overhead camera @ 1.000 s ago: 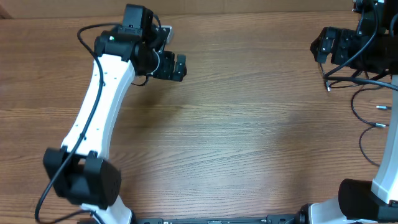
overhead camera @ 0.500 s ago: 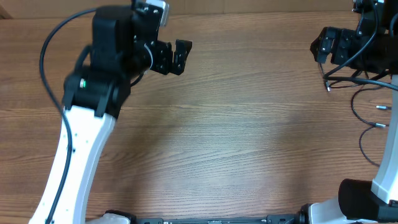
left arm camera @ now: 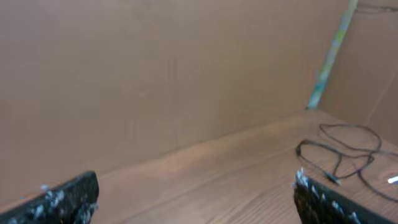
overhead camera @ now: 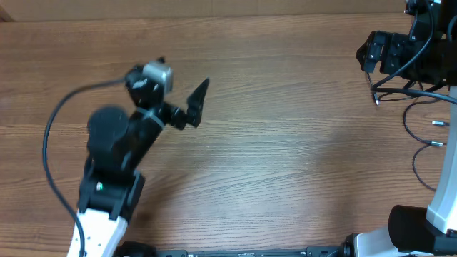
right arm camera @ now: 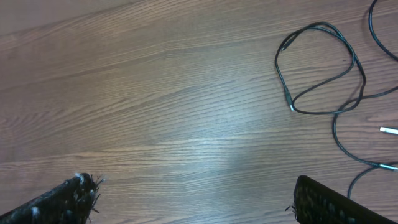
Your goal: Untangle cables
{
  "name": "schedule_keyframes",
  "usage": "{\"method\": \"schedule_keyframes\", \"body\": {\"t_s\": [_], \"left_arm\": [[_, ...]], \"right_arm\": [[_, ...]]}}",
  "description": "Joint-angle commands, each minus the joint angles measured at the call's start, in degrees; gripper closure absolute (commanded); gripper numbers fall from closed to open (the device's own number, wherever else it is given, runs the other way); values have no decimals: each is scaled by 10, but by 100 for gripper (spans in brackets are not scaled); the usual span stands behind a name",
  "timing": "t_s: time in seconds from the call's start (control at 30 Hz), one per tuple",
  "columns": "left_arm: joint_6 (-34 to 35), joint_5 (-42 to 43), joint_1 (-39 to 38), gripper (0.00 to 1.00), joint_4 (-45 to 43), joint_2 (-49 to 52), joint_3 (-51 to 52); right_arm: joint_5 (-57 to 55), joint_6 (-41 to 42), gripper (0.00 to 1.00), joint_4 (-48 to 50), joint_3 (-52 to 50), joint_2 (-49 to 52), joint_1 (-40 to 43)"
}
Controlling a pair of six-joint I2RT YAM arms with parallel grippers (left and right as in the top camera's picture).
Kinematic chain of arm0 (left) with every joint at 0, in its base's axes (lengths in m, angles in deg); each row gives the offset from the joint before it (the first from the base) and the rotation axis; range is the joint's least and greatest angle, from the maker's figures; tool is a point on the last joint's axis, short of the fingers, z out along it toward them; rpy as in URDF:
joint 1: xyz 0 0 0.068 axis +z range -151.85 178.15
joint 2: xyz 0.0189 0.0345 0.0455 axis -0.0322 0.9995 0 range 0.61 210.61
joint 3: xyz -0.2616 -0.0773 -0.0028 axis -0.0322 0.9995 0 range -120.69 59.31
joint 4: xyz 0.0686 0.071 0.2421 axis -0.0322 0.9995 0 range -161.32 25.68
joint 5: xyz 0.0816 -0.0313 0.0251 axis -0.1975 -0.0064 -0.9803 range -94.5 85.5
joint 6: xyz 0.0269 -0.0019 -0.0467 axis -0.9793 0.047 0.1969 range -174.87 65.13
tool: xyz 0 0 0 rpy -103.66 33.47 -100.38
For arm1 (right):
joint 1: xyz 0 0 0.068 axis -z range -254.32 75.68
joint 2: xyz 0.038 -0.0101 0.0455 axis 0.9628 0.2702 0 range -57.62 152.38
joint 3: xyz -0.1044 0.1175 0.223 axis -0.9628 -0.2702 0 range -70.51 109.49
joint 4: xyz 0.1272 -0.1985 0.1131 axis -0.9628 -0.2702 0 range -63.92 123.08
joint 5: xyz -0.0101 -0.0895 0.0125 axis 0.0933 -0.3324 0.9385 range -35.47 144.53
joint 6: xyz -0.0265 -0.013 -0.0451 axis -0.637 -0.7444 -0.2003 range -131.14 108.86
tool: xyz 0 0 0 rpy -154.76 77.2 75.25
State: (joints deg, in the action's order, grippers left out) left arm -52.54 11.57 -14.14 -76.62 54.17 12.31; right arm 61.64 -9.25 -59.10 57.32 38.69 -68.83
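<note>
Right gripper, jaws wide and empty, hangs just beside the black cables strung toward its arm's base, while the open left gripper hovers well apart from them.

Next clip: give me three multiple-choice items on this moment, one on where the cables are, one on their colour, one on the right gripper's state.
1. Seen from overhead, the cables lie: A) far left B) centre C) far right, by the right arm.
2. The cables are: A) white B) black C) red.
3. The right gripper is: A) open, empty B) shut on a cable C) shut, empty.

1 C: they trail beside that arm. 2 B: thin black cords. 3 A: it stands wide, nothing in it.
</note>
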Motion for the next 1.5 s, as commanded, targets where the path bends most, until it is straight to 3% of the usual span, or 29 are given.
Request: {"method": "schedule_keyframes", "body": {"t_s": [0.0,0.23,0.63,0.87,1.07,1.47], "left_arm": [[-10,5,17,0,-43,-65,79],[-11,5,65,0,-144,-214,247],[-10,3,145,0,-175,-450,469],[-11,-24,165,0,-21,-536,467],[-13,-44,169,0,92,-534,467],[-11,-66,169,0,89,-533,467]], "right_arm": [[0,3,0,3,4,0,-1],[0,3,0,3,4,0,-1],[0,3,0,3,4,0,-1],[0,3,0,3,4,0,-1],[0,3,0,3,4,0,-1],[0,3,0,3,4,0,-1]]}}
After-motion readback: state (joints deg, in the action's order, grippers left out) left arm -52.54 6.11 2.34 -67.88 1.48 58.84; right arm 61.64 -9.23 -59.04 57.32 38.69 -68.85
